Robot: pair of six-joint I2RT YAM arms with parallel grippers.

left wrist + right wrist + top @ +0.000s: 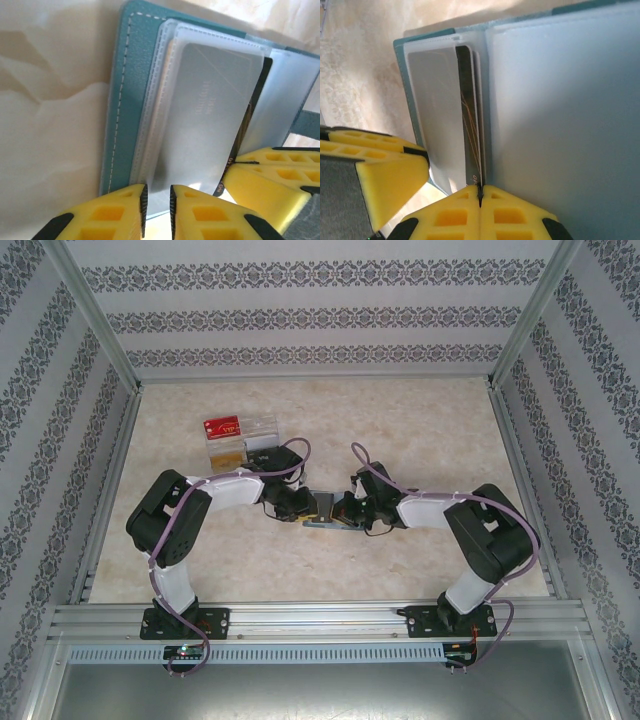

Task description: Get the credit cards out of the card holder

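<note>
Two grippers meet nose to nose over the card holder (122,100), which lies opened flat on the table (420,430) just ahead of the arm bases, about midway between them. The left gripper (157,202) straddles the holder's near edge with only a narrow slit between its jaws. The clear sleeves run into that slit, so it looks like a steadying clamp to keep the wallet from sliding. The right gripper (480,197) has its jaws pressed fully together, and the thin dark edge of a card (468,115) runs straight into the seam. By the look of it, it has pinched the card's corner to draw it from the sleeve while the other arm anchors the holder. More sleeves fan out beyond, and how many are loaded cannot be made out. Farther back and to the left stands a clear tray (262,430) with a red card (222,425) and a tan-gold card (228,453) inside, apparently the drop-off spot.
</note>
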